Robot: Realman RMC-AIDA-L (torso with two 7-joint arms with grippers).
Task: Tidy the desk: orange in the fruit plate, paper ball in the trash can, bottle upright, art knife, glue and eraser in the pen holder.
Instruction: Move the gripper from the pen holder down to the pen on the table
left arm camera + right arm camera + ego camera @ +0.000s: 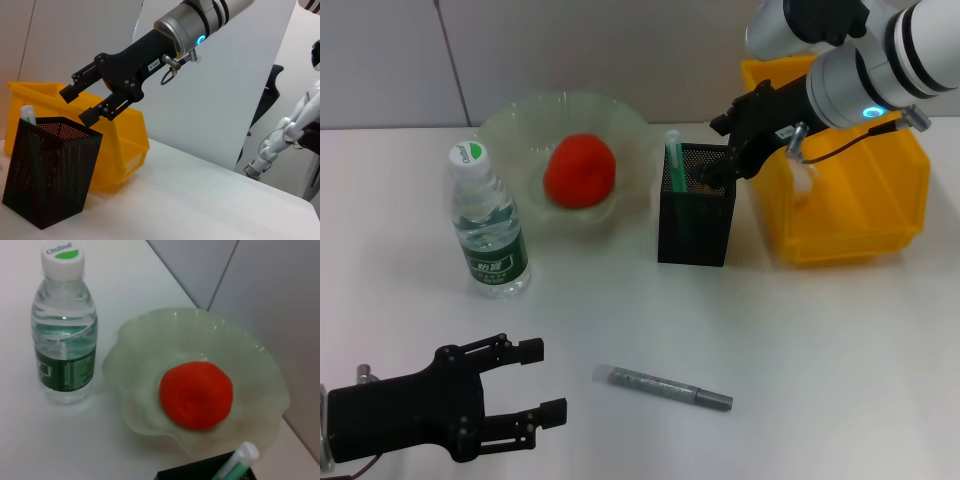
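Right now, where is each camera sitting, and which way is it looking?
Head view: high on the robot, looking down at the desk; both arms show, left pincer and right pincer.
Left wrist view: low by the desk, facing the pen holder; only the right pincer shows.
Right wrist view: above the pen holder, facing the orange and bottle; no body shows.
Shared: all three see the pen holder.
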